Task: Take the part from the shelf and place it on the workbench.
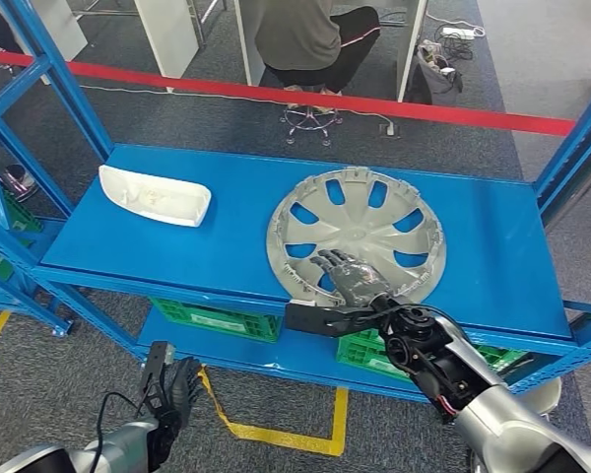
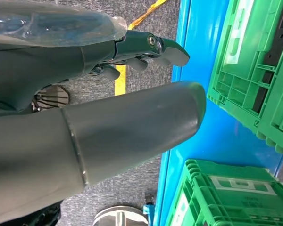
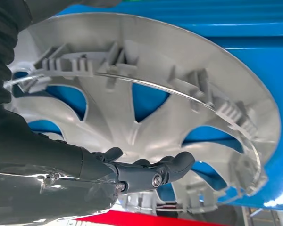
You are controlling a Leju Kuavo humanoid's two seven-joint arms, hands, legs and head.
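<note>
Right hand (image 1: 350, 278) lay flat and spread over the near rim of the hubcap (image 1: 356, 235), gripping nothing, so the shallow disc could slide off the shelf (image 1: 493, 246); left hand (image 1: 175, 392) hung loosely curled, empty.

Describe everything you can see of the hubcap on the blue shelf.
The hubcap is a round, silver-grey disc that looks like plastic, with curved spokes and blue shelf showing through the openings. It lies flat, hollow inner side up, with ribbed clips and a thin wire ring along its rim. The right hand reaches over its near edge, fingers spread above the spokes.
</note>
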